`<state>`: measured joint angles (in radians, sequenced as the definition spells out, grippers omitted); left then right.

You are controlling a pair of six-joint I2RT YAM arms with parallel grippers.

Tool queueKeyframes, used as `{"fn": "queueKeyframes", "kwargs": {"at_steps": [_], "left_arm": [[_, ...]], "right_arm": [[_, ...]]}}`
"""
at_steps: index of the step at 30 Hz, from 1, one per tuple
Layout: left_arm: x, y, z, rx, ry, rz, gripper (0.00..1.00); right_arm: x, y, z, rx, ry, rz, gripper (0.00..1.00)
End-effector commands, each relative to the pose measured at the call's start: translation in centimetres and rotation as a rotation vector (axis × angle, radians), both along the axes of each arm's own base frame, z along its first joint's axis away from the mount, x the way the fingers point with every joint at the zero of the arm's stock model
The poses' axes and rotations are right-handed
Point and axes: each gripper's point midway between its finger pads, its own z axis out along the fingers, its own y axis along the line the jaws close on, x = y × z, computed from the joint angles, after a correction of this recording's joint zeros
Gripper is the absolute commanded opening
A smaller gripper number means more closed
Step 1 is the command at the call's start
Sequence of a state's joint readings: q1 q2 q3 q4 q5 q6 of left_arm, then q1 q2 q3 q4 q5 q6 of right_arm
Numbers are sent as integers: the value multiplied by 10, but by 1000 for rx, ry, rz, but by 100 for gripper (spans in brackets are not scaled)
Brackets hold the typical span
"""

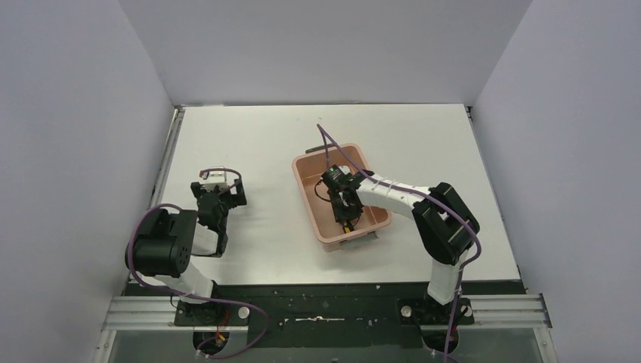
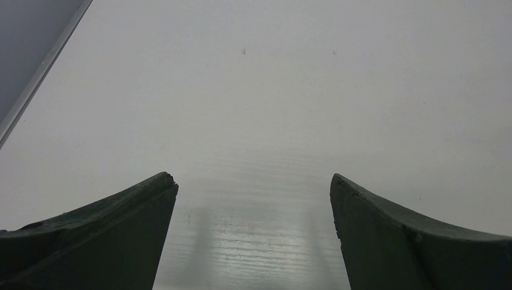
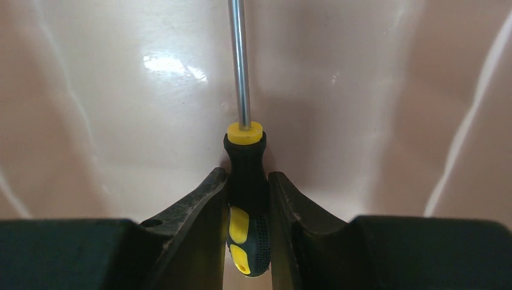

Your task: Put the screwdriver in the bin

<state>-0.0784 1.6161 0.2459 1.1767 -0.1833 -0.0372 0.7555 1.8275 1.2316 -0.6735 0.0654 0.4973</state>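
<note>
Clamping the screwdriver (image 3: pixel 245 160) by its black-and-yellow handle, the right gripper (image 3: pixel 247 183) hangs inside the bin (image 3: pixel 90 96). Its two dark fingers (image 3: pixel 199 211) stand narrow, pressed against either side of the handle. In the right wrist view the thin metal shaft runs straight up toward twelve o'clock from the yellow collar and leaves the picture at the top edge. The handle's butt points back toward six o'clock between the fingers. Glossy salmon-pink plastic fills the whole background there. Whether the tool's tip touches the floor of the bin cannot be told.

From the top camera, the bin sits just to the three o'clock side of the white table's (image 1: pixel 249 136) middle. Its long axis runs roughly from eleven to five o'clock. The right arm reaches in over the bin's three o'clock rim, with the gripper low over the middle of the tub.

The left gripper (image 1: pixel 218 193) is well apart from the bin, out toward nine o'clock. It hovers low over bare table near the left wall. In its own wrist view the fingers (image 2: pixel 121 229) are spread wide, with nothing between them but the pale tabletop.
</note>
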Motion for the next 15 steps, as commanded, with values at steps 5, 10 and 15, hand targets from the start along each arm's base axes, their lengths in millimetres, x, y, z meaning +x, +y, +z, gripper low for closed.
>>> {"fn": "queueKeyframes", "kwargs": {"at_steps": [5,10,15], "left_arm": [[6,2,13,4,-46,5,97],[6,2,13,5,-47,5,97],[6,2,12,4,-45,4,97]], "right_arm": [[24,11,16,28,-120,-33,39],[34,22,61,60,-217,-27,53],[44,32,118,94,-339,13,89]]}}
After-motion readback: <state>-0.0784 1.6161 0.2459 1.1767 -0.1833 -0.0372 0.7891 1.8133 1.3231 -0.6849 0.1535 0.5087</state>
